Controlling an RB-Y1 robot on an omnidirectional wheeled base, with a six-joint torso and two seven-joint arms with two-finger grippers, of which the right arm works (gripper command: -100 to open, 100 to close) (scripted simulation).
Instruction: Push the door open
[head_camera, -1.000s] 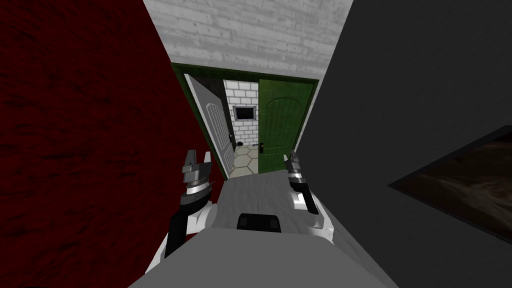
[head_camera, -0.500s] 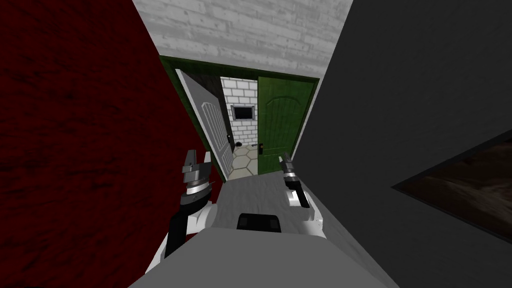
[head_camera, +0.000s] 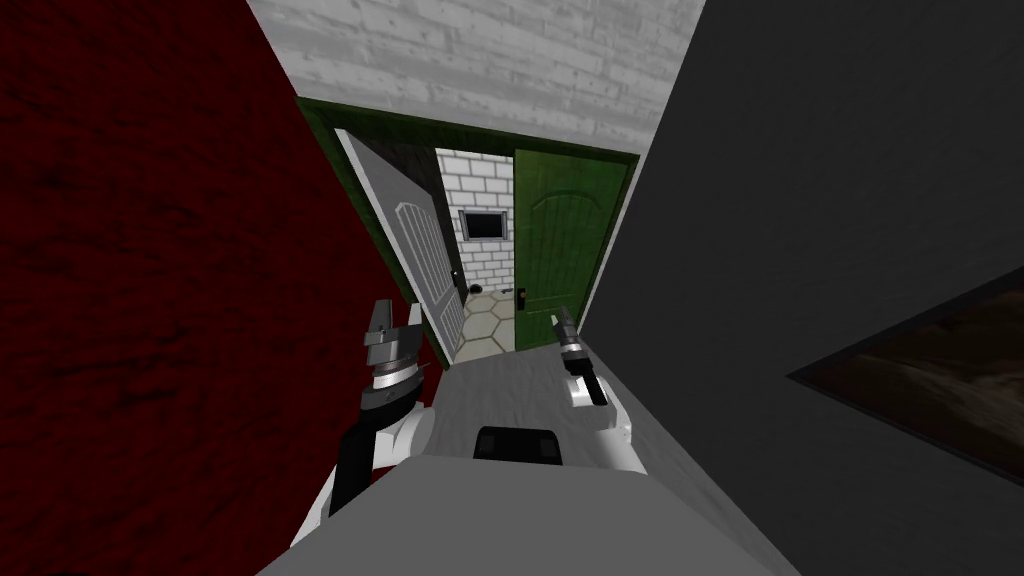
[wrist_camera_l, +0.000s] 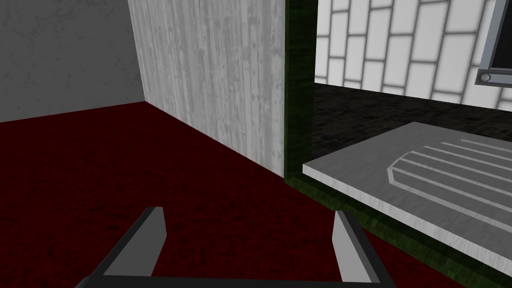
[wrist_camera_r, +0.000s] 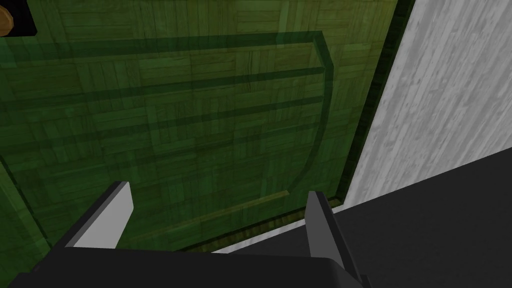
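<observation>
Ahead, the head view shows the green door (head_camera: 560, 250) shut beside a grey leaf (head_camera: 425, 262) standing ajar. The right gripper (head_camera: 562, 325) is near the green door's foot, and the left gripper (head_camera: 392, 322) is by the red wall (head_camera: 150, 300).

Left wrist view: fingers wide apart, empty.

Right wrist view: fingers wide apart, facing the green panel. I'd press flat near the handle edge, away from the hinges.
</observation>
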